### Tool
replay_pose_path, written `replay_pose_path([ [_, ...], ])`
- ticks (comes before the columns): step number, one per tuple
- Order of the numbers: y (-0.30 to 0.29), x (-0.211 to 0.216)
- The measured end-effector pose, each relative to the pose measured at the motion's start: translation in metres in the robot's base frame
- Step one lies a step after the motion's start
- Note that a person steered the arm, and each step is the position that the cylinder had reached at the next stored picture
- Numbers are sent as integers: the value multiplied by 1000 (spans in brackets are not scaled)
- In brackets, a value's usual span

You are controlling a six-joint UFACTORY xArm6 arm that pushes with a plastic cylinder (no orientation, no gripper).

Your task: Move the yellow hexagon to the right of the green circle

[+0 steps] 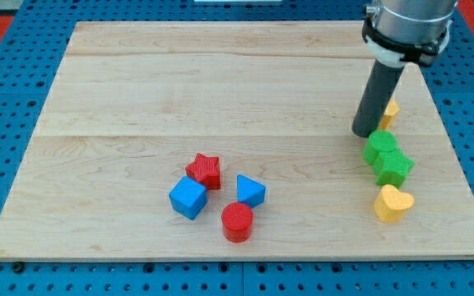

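Observation:
The yellow hexagon (pixel 391 109) sits near the board's right edge, mostly hidden behind my rod. My tip (pixel 363 132) rests on the board just left of and below the hexagon, right above the green circle (pixel 379 145). A green star (pixel 393 167) touches the green circle at its lower right. A yellow heart (pixel 392 203) lies just below the green star.
A cluster sits at the lower middle of the board: a red star (pixel 204 170), a blue cube (pixel 188 198), a blue triangle (pixel 250 191) and a red cylinder (pixel 237 222). The wooden board (pixel 179 90) lies on a blue pegboard.

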State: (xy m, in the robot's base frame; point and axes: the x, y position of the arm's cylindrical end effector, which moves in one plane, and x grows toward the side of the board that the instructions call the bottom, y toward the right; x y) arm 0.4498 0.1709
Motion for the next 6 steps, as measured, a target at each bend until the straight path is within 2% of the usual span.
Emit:
replay_pose_path([
  [1, -5, 17],
  [2, -31, -24],
  [3, 0, -63],
  [4, 62, -53],
  [6, 59, -1],
])
